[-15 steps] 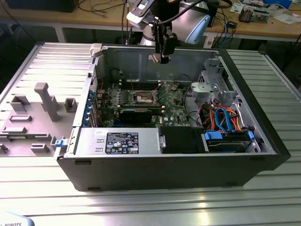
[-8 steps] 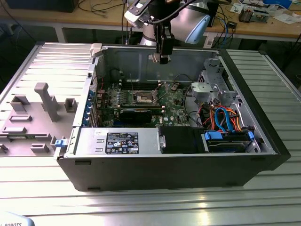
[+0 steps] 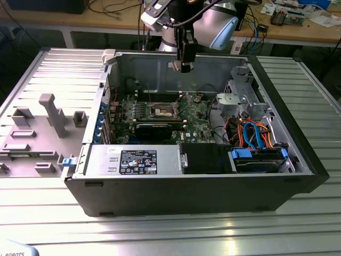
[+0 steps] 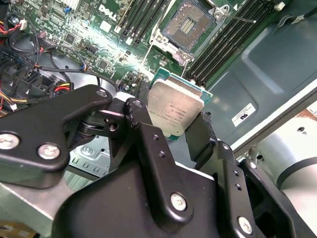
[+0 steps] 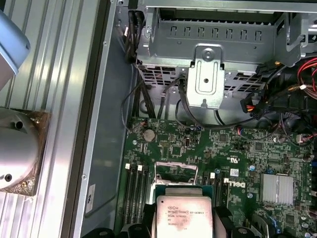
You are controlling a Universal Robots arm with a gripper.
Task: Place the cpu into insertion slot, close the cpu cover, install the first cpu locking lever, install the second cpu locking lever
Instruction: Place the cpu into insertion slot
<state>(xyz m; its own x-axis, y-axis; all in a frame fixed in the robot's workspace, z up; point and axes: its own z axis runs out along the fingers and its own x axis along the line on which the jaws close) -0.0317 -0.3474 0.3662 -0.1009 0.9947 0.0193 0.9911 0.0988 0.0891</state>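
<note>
Gripper [image 4: 168,124]: closed on the cpu. In the second wrist view we see its black fingers [image 4: 142,126] clamped against two opposite edges of the chip.
Cpu [image 4: 174,106]: held in the air with its silver-grey top facing the camera in both wrist views [image 5: 184,218]. It is apart from the board.
Gripper in the scene [image 3: 185,60]: it hangs over the far wall of the open computer case [image 3: 298,181].
Insertion slot [image 3: 163,111]: on the green motherboard [image 3: 200,125], at 7 o'clock from the gripper on the exterior view's clock face. It is uncovered, with its contact field showing [image 4: 190,22].
Cpu cover [image 5: 177,165]: a silver frame at the slot. We cannot tell whether it stands raised or lies flat.
Lever [image 4: 237,18]: a thin metal rod jutting from the slot's corner.
Black card [image 3: 154,129]: at 6 o'clock, just beside the slot.
Drive cage [image 3: 240,98]: at 3 o'clock from the slot.
Power supply [image 3: 138,160]: at 7 o'clock from the slot, along the near wall.
Grey fixture tray [image 3: 42,128]: at 9 o'clock, outside the case.
</note>
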